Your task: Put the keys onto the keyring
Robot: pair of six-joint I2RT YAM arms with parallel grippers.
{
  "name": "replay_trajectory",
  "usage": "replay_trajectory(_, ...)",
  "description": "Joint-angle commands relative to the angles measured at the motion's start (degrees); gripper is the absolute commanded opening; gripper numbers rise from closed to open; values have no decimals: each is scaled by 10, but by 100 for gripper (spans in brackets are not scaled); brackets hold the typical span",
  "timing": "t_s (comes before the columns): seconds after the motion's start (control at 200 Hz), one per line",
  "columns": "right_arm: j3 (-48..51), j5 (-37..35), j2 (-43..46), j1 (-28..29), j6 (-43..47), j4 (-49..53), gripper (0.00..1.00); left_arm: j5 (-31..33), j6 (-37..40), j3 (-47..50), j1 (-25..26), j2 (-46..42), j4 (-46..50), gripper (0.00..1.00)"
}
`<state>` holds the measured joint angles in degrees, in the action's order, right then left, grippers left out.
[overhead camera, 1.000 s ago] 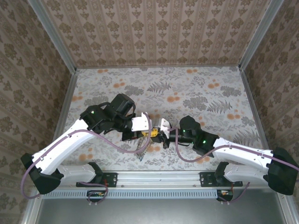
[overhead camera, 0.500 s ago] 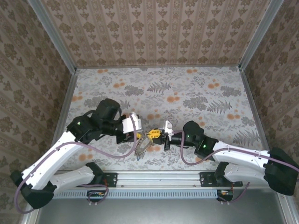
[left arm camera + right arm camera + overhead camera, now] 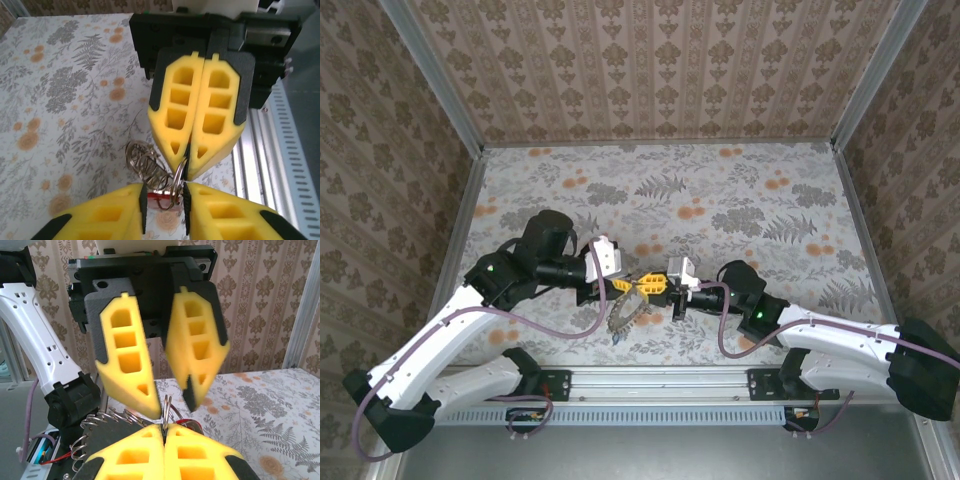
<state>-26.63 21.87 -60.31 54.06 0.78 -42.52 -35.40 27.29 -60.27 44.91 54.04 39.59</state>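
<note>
The keyring (image 3: pixel 178 181) is a silvery split ring with a coil of further rings (image 3: pixel 146 164) hanging off it. My right gripper (image 3: pixel 163 432) is shut on that ring, whose top edge (image 3: pixel 164 409) stands up out of the pinch. My left gripper (image 3: pixel 163 214) is open, its fingers straddling the ring without closing on it. A red key head (image 3: pixel 161 201) lies low between the left fingers, also visible as the red key (image 3: pixel 186 421) behind the ring. In the top view both grippers meet at the table's near middle, left gripper (image 3: pixel 628 287) facing right gripper (image 3: pixel 660 290), the ring cluster (image 3: pixel 623 318) dangling below. Yellow, blue and black keys are hidden.
The floral table (image 3: pixel 720 200) stretches back to patterned walls. A metal rail (image 3: pixel 650 378) runs along the near edge just under the dangling rings. The arms' purple cables (image 3: pixel 570 325) loop near the grippers.
The left arm has swung back to the left and lowered its elbow, its gripper staying at the ring. The right gripper has shifted slightly right, and the ring cluster still hangs between them.
</note>
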Motion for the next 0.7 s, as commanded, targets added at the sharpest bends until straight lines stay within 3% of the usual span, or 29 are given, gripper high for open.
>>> replay_trajectory(0.0,-3,14,10,4,-10,-51,0,-36,0,-2,-4,3,-11,18)
replay_trajectory(0.145,-2,12,13,4,-9,-51,0,-36,3,-1,-4,5,0,12)
replay_trajectory(0.57,-3,14,12,4,1,-50,0,-5,3,8,-4,3,3,17)
replay_trajectory(0.7,-7,14,10,5,9,-38,0,7,0,6,-4,2,2,6)
